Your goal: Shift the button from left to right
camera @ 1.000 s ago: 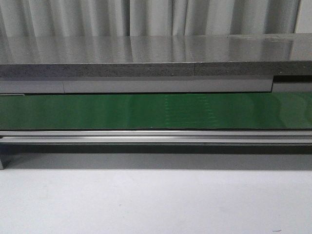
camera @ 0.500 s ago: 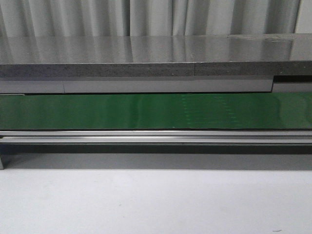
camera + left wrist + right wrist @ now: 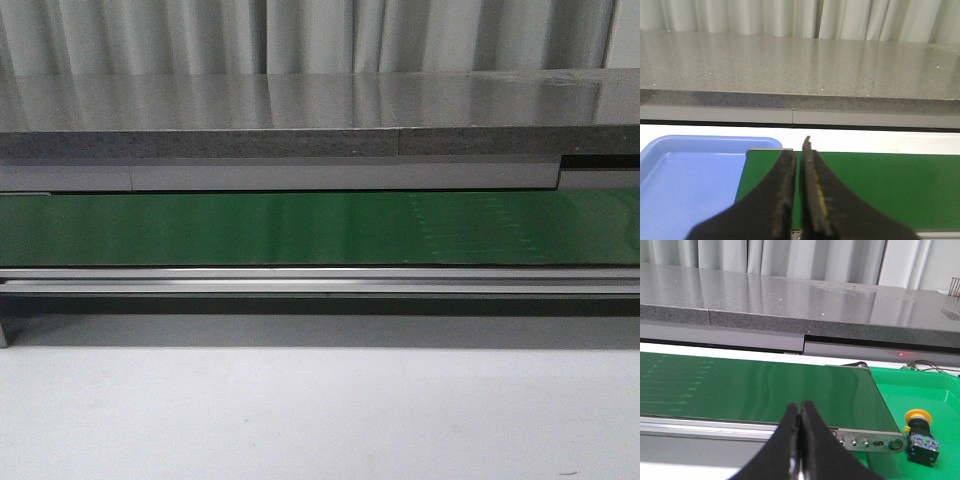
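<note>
Right wrist view: right gripper (image 3: 799, 432) fingers pressed together, empty, above the green belt (image 3: 755, 390); button (image 3: 920, 432) upright in green tray (image 3: 940, 405) past the belt's end. Left gripper (image 3: 799, 187) closed, blue tray (image 3: 685, 175) beside.

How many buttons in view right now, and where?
1. The button sits in the green tray, past the right end of the green belt. The blue tray shows none; parts are hidden.
</note>
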Available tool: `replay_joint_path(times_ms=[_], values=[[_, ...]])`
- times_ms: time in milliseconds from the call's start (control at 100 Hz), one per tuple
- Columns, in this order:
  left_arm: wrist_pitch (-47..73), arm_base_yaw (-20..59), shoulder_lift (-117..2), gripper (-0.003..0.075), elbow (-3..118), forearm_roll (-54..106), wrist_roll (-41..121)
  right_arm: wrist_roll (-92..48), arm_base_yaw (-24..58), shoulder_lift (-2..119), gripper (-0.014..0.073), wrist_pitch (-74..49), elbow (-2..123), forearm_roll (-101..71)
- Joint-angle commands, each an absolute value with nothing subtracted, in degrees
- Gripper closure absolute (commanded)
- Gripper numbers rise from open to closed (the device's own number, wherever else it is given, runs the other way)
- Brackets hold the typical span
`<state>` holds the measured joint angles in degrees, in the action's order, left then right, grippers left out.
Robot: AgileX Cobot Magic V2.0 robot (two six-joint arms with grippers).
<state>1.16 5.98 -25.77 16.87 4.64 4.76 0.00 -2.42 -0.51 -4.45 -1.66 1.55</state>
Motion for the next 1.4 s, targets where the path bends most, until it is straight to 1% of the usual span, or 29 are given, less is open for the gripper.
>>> replay_joint_path(times_ms=[0,390,570,1120,1210,1280,1390], values=[[-3.75,6.46,-25.96,0.0715,18.49,5.05,4.72,0.0,-2.47,-1.48,0.0661,0.39,-1.7,2.13],[-3.75,6.46,-25.96,0.0715,18.36,5.05,4.72,0.0,-2.47,-1.48,0.0661,0.39,-1.7,2.13],[-3.79,6.46,-24.65,0.0715,16.67,1.44,4.72,0.0,-2.47,-1.48,0.0661,0.39,-1.7,2.13],[-3.79,6.46,-2.2,0.0715,-0.78,1.44,4.72,0.0,-2.47,-1.48,0.0661,0.39,-1.7,2.13],[-3.89,6.46,0.61,0.0715,-2.24,1.44,4.72,0.0,-2.47,-1.48,0.0661,0.39,-1.7,2.13],[-1.65,6.46,2.45,0.0715,-2.24,1.44,4.72,0.0,-2.47,-1.48,0.0661,0.39,-1.7,2.13],[-2.08,6.46,2.32,0.0715,-2.24,1.21,4.72,0.0,-2.47,-1.48,0.0661,0.39,-1.7,2.13]])
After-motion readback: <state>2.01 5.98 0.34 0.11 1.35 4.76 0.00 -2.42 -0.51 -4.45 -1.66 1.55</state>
